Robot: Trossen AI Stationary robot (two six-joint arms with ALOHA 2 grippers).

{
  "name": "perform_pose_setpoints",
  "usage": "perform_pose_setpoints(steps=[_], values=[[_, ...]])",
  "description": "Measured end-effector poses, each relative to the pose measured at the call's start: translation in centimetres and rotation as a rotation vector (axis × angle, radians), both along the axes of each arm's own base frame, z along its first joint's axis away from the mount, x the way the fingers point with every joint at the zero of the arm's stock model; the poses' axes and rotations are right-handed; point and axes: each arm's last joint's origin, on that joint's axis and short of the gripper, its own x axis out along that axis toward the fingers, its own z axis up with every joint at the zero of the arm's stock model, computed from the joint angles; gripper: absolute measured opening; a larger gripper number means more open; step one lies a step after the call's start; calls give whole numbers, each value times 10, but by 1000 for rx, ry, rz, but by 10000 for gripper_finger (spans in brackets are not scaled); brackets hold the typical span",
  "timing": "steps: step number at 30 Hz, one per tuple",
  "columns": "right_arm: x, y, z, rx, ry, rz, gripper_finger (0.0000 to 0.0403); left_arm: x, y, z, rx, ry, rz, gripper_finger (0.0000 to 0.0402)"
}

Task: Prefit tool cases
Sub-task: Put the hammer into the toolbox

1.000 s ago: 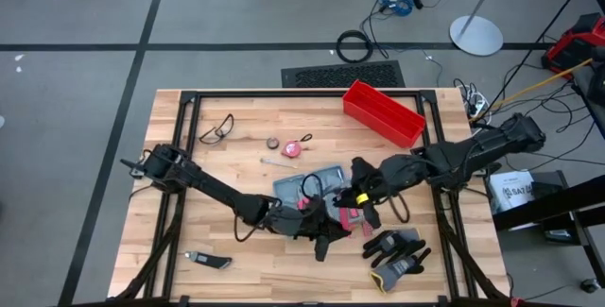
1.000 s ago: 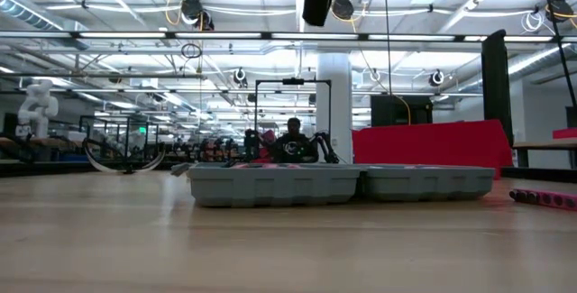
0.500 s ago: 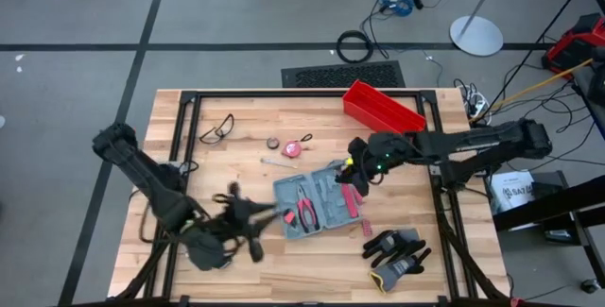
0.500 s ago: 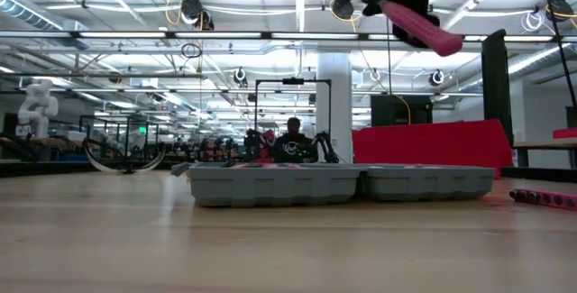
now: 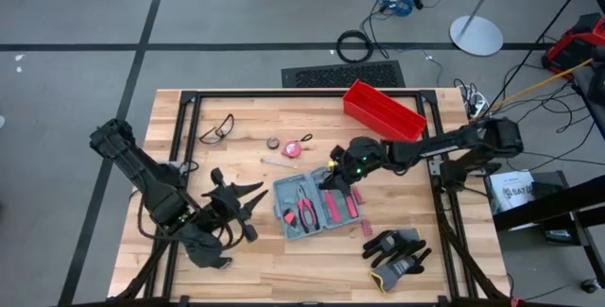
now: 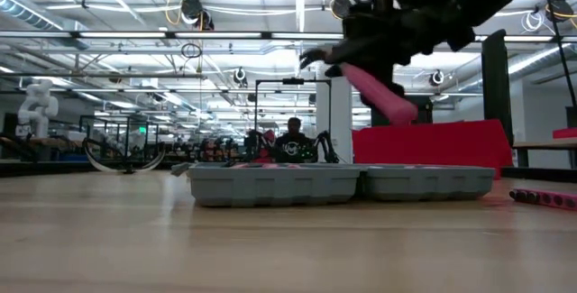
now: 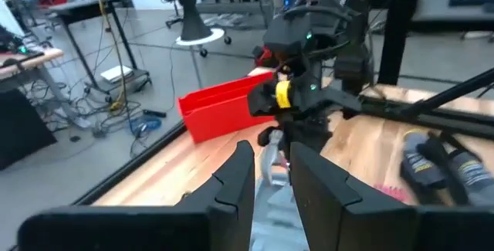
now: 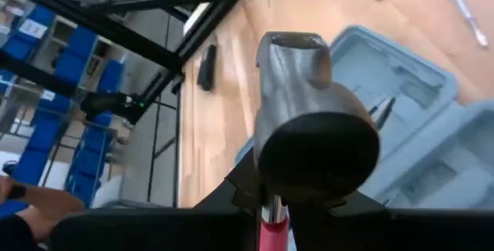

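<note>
Case (image 5: 317, 205) lies open mid-table, grey, pliers in its slots, bare wood toward the near edge. Our right gripper (image 5: 338, 177) hangs over its far corner, clamped on a hammer (image 8: 312, 120) with a pink handle — half a second ago it sat higher. Left gripper (image 5: 238, 201), fingers parted, waits beside the case.

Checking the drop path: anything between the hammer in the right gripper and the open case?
Nothing visible. The right gripper holds the hammer in the air above the open tool case; the low view shows clear space under it. The left gripper is apart, off the case's other side.
</note>
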Motion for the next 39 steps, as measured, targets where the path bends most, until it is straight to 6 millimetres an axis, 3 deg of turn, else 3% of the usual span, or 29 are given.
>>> perform_pose_setpoints(steps=[4, 13, 18, 21, 30, 39], values=[[4, 1, -25, 1, 79, 29, 31, -1, 10, -21, -42, 42, 38, 89], [8, -2, -35, -63, 90, 54, 31, -1, 35, -81, -180, 106, 146, 89], [7, -3, -37, -106, 110, 29, 31, 12, 53, -111, -266, 177, 169, 89], [7, -4, -37, -123, 114, 11, 33, 17, 59, -117, -288, 197, 150, 89], [3, -5, -43, -169, 167, 5, 126, 19, 60, -117, -280, 212, 138, 89], [4, -4, -42, -187, 152, 21, 140, 19, 60, -117, -284, 208, 140, 89]])
